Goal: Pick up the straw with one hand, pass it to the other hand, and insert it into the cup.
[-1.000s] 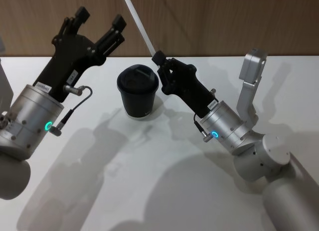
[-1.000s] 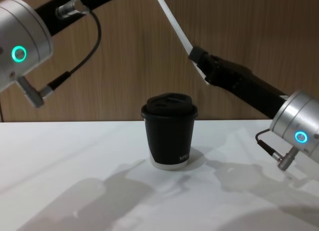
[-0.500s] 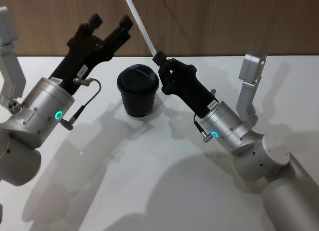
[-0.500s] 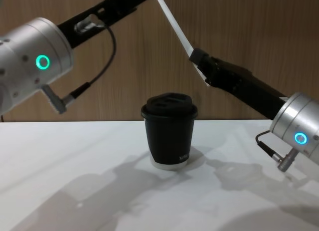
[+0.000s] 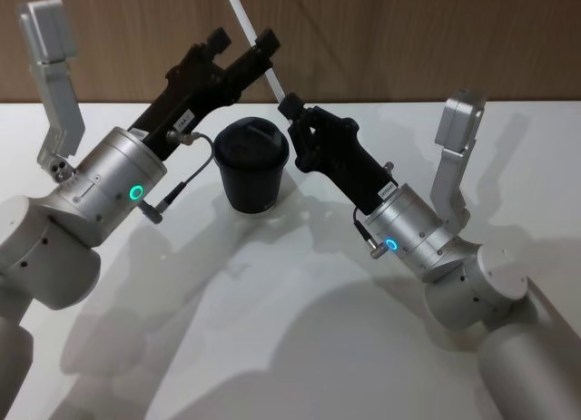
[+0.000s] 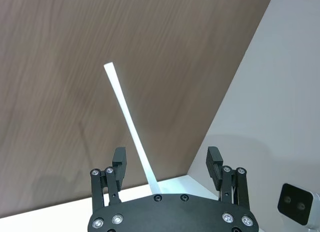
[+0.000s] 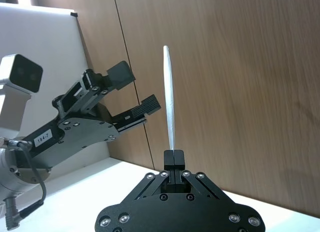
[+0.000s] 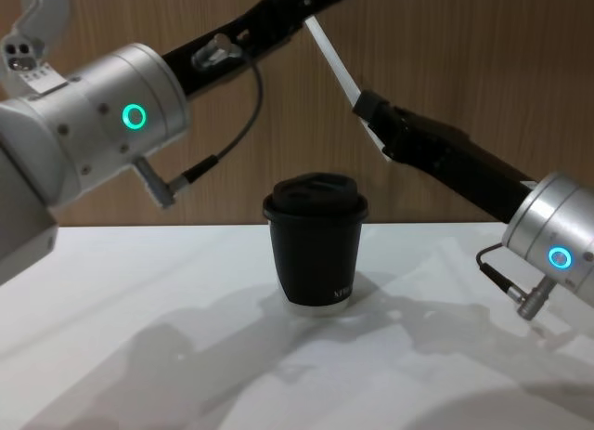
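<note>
Straw point(image 5: 239, 10) is up in the air, not in the cup point(image 5: 251, 161). We see that it is thin, white and tilted, and its top end leans toward the robot's left. The right end effector point(image 5: 290, 102) has its two fingers pressed together on the low end of the straw. It holds the straw higher than the cup, a little to the cup's right. The left end effector point(image 5: 242, 41), the one with a small white sticker point(image 7: 44, 138), reaches in from the other side. Its fingers point(image 6: 119, 159) are apart, and the straw runs up between them with a gap on each side. The cup stands upright on the white worktop point(image 5: 272, 302) between the two arms, with its black lid point(image 8: 316, 193) on.
</note>
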